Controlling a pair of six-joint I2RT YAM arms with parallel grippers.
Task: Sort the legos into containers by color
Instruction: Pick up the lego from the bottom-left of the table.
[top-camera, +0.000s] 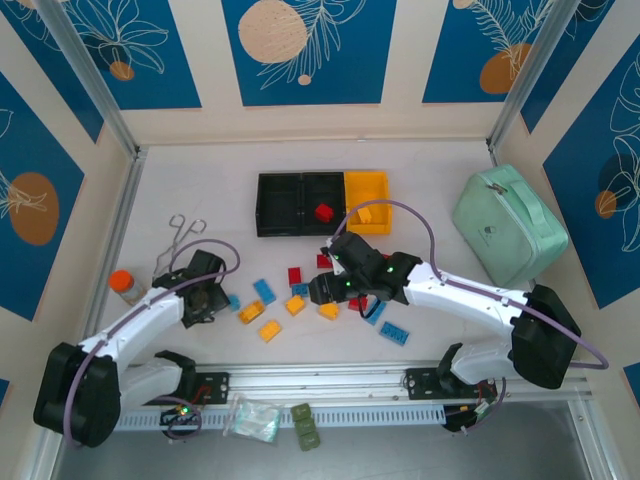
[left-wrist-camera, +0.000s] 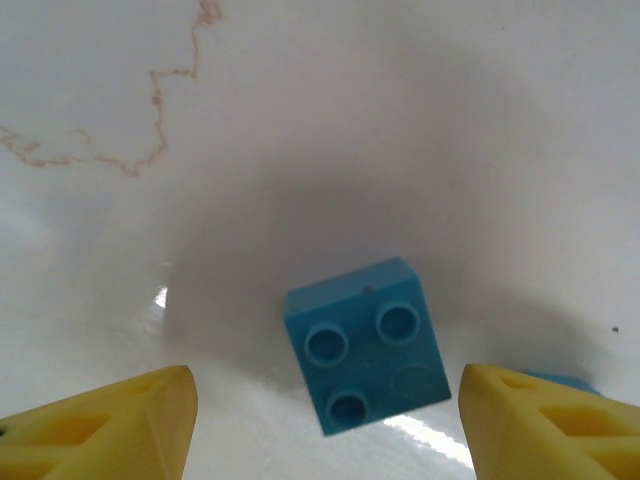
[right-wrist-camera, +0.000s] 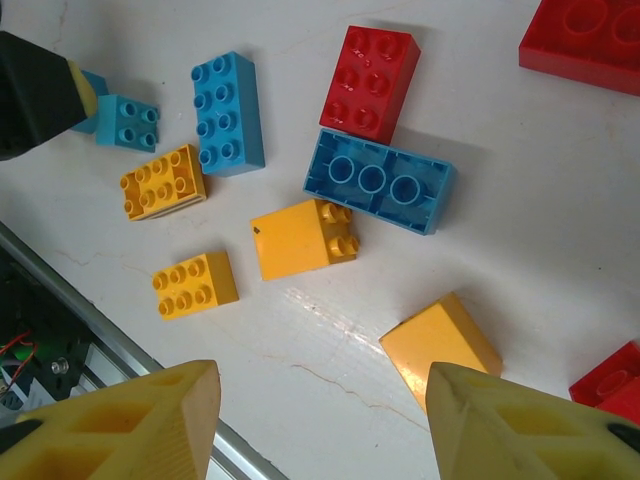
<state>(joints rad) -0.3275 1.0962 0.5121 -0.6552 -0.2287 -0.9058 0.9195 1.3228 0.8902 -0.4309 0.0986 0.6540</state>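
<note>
Sitting studs-up on the table (left-wrist-camera: 300, 120), a square blue lego (left-wrist-camera: 365, 345) is lying cornerwise, untouched, between the spread fingers of the left gripper (left-wrist-camera: 322, 415). Another blue piece (left-wrist-camera: 560, 380) is hiding behind one finger. The right gripper (right-wrist-camera: 322, 395), also apart, is hovering by an orange lego (right-wrist-camera: 440, 345) lying smooth face up.

Top external: looked down from high behind, far.
Left wrist: sat close over a small light-blue studded plastic brick (left-wrist-camera: 365, 345) ahead of the left pincer (left-wrist-camera: 326, 400).
Right wrist: looked down from higher; shared that brick.

Three containers (top-camera: 302, 190), two black and one yellow; four loose yellow legos (right-wrist-camera: 300, 238).
</note>
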